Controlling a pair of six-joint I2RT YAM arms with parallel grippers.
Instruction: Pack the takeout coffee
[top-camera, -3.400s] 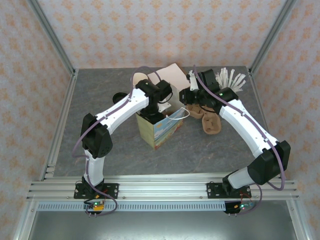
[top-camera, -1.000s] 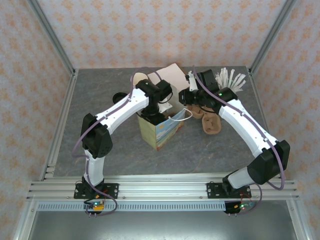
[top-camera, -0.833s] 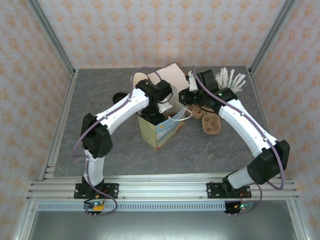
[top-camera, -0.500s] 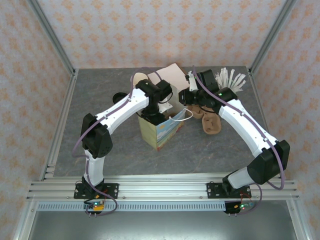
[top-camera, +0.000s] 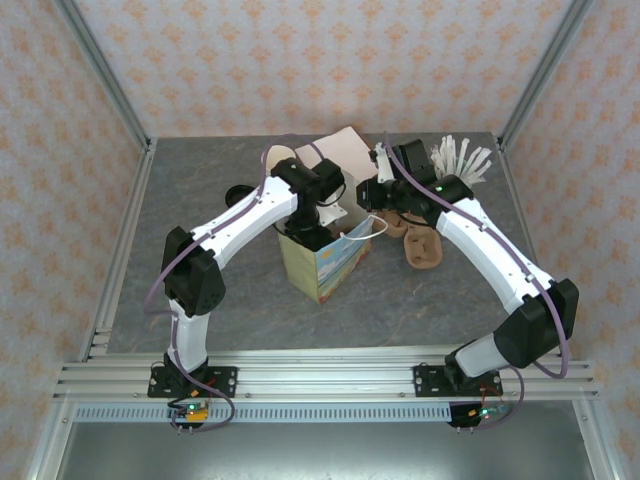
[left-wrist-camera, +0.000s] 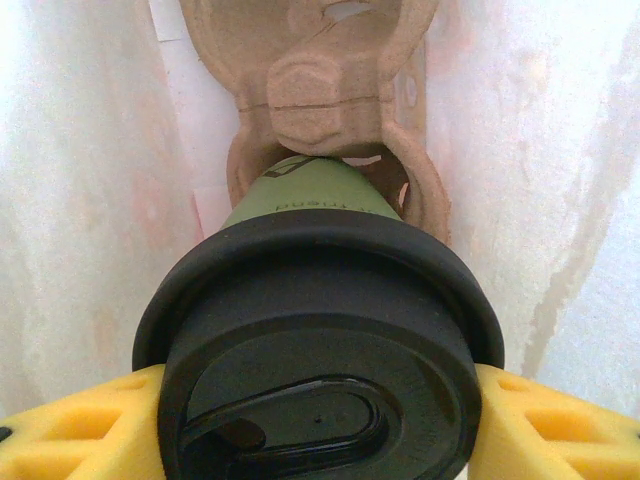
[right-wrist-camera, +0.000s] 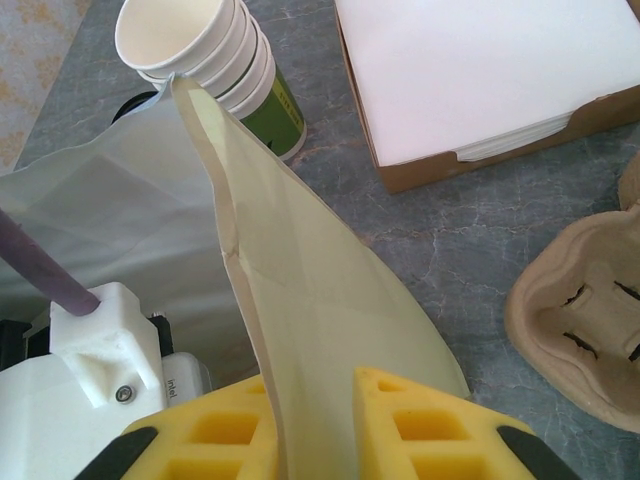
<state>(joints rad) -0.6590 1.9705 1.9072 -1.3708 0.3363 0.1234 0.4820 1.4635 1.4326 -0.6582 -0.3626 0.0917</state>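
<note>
the paper bag (top-camera: 325, 265) stands upright on the grey table (top-camera: 240, 300) with its mouth open upward. the left gripper (left-wrist-camera: 320, 405) is down inside the bag. its yellow fingers (left-wrist-camera: 75, 430) press against opposite sides of the black lid of the takeout coffee (left-wrist-camera: 318, 330), so the jaws are clamped on the cup. the takeout coffee is inside the bag, upright between the bag's white inner walls, its green side showing below the lid. a brown pulp cup carrier (left-wrist-camera: 330, 100) lies under it at the bottom of the bag. the cup's lower end meets one ring of that carrier, but i cannot tell if it is seated there.

the right gripper (right-wrist-camera: 308, 385) is at the bag's right rim, jaws closed on the pale paper edge, which is pinched between the two foam pads (right-wrist-camera: 420, 420). the left arm's white wrist (right-wrist-camera: 95, 335) sits in the bag's mouth just beside that pinched edge.

a stack of lidless cream cups (right-wrist-camera: 195, 45) stands just behind the bag's far rim. a shallow cardboard box of white napkins (right-wrist-camera: 480, 80) lies behind the bag, toward its right. more pulp carriers (top-camera: 425, 248) lie near the bag's right side. a bundle of pale sticks (top-camera: 460, 155) is well apart from the bag, behind it and to the right.
</note>
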